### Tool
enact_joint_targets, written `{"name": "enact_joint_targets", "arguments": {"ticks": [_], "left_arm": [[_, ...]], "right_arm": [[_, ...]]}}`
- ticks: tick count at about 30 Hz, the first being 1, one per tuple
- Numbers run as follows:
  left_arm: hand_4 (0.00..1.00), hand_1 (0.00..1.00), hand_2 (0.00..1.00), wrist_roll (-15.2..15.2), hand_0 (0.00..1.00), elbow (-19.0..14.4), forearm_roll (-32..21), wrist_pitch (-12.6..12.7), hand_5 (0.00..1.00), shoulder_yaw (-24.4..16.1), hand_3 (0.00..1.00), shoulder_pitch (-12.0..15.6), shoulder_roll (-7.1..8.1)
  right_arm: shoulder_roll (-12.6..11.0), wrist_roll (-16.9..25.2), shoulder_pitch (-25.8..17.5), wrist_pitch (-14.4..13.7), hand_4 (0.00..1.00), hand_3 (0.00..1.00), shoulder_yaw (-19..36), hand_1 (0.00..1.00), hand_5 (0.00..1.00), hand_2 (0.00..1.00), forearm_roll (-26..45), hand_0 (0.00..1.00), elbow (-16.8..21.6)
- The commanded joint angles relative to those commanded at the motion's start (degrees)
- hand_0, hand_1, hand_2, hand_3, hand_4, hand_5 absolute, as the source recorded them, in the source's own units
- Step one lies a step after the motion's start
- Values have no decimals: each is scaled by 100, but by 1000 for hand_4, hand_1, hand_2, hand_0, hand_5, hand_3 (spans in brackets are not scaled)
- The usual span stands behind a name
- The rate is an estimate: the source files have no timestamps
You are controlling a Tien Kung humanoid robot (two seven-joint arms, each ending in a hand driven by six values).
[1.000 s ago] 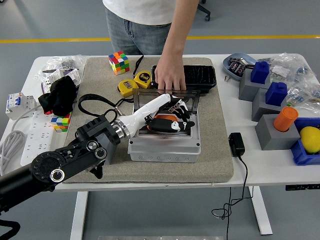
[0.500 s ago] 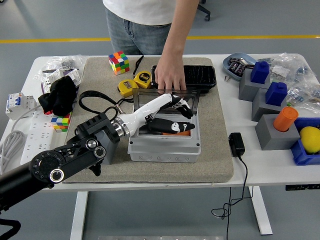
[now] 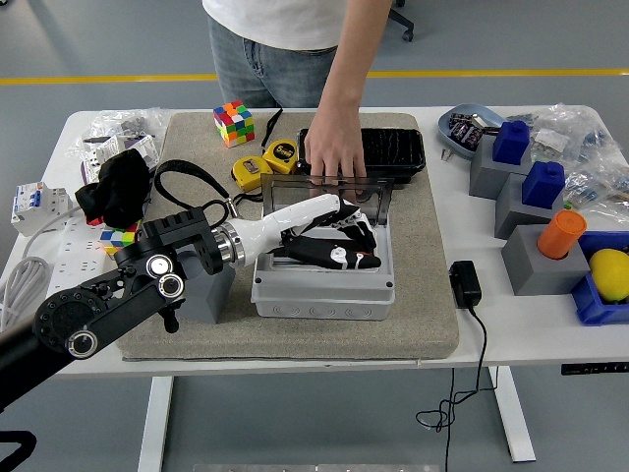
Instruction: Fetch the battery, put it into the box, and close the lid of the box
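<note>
Left hand over the open box, fingers loosely spread, empty; no legible writing.

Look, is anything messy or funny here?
The box is open, its lid standing upright with a person's hand on it. The left hand is over the inside, where the orange battery lies. Nothing looks spilled or broken.

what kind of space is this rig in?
Probably a robotics lab or workshop, not a home: grey floor with a yellow line, a white table crowded with test props like a colour cube and tape measures, and a person's hand steadying the box lid.
</note>
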Motion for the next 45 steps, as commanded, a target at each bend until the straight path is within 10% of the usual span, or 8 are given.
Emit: {"name": "enact_joint_targets", "arguments": {"ticks": [7,12,24,34,45], "left_arm": [[998,604,571,692,502,-272,-497,-1153,697,-846,526,160,-4],[998,637,612,525,524,-227,-1513,-1575,744,-1358,570,272,-25],[998,743,719,-979,702,-457,-4308,30,751,-2415,648,390,-198],[998,940,894,-955,923,-33,-2229,1828,850,-2923,838,123,-148],[998,998,998,-41,998,188,399,1543,998,-2741,975,10,-40]], "right_arm": [[18,-2,-18,5,998,881,26,942,998,870,-5,984,0],[31,0,-16,4,998,882,62,942,998,870,-12,984,1],[89,5,-1,-9,998,882,132,941,998,870,-51,983,8],[124,4,1,-16,998,882,143,941,998,870,-56,983,20],[134,2,21,-15,998,882,180,941,998,870,-93,983,13]]}}
